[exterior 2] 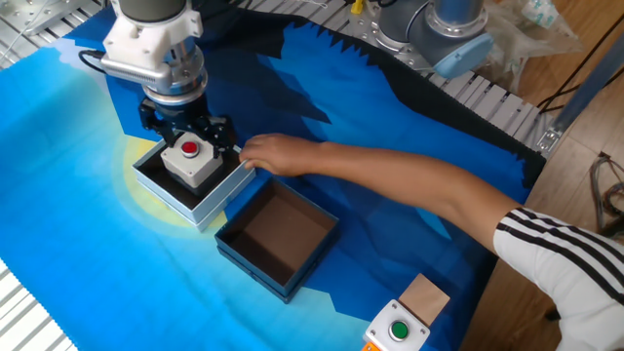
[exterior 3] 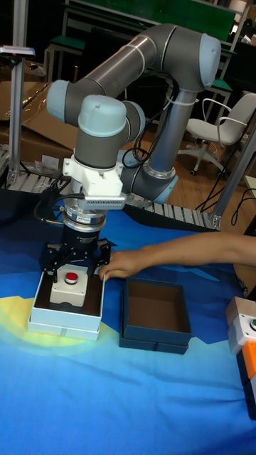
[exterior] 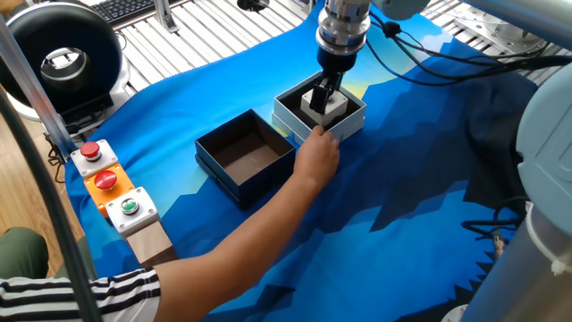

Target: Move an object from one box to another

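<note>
Switch box [exterior 2: 192,162]: inside white box [exterior 2: 177,201], red button up.
Tool [exterior 2: 187,136]: fingers straddle switch box; grip cannot be told.
Hand [exterior 2: 271,154]: touching white box's corner.
Navy box [exterior 2: 278,240]: just beside.
Writing: none legible.

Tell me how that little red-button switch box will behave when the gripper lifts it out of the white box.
The switch box looks like rigid plastic with flat sides, so it probably grips firmly without flexing. It seems light. The white box might lift along; a person's hand rests on its rim.
</note>
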`<state>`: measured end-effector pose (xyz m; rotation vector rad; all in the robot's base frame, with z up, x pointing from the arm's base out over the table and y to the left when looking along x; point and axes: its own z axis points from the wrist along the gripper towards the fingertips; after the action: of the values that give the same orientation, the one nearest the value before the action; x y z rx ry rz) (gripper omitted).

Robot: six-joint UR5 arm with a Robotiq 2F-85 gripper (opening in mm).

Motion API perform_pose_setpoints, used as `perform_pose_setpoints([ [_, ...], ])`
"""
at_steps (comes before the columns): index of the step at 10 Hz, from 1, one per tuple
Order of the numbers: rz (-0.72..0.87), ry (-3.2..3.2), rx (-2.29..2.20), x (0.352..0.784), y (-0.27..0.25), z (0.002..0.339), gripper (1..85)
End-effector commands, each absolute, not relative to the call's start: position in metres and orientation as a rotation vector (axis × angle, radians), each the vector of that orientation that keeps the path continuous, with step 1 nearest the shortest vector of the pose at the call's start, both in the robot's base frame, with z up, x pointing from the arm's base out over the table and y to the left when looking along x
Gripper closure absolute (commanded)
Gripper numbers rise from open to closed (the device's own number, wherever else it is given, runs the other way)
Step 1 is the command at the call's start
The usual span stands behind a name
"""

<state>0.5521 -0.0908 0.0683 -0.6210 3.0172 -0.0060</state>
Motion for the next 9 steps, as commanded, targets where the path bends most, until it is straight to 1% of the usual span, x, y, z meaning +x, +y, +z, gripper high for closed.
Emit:
perform_pose_setpoints([
  [1, -0.011, 3.005, -0.628, 0.552, -0.094, 0.07, 9.7],
  [2, -0.034, 3.0, -0.638, 0.553, -0.096, 0.074, 9.3],
  [5, -0.029, 3.0, -0.628, 0.554, -0.092, 0.081, 8.7],
  [6, -0.011, 2.99, -0.639, 0.555, -0.089, 0.081, 6.0],
  [7, 0.005, 2.986, -0.657, 0.554, -0.088, 0.082, 1.0],
  [9, 0.024, 2.985, -0.656, 0.554, -0.083, 0.082, 0.7],
])
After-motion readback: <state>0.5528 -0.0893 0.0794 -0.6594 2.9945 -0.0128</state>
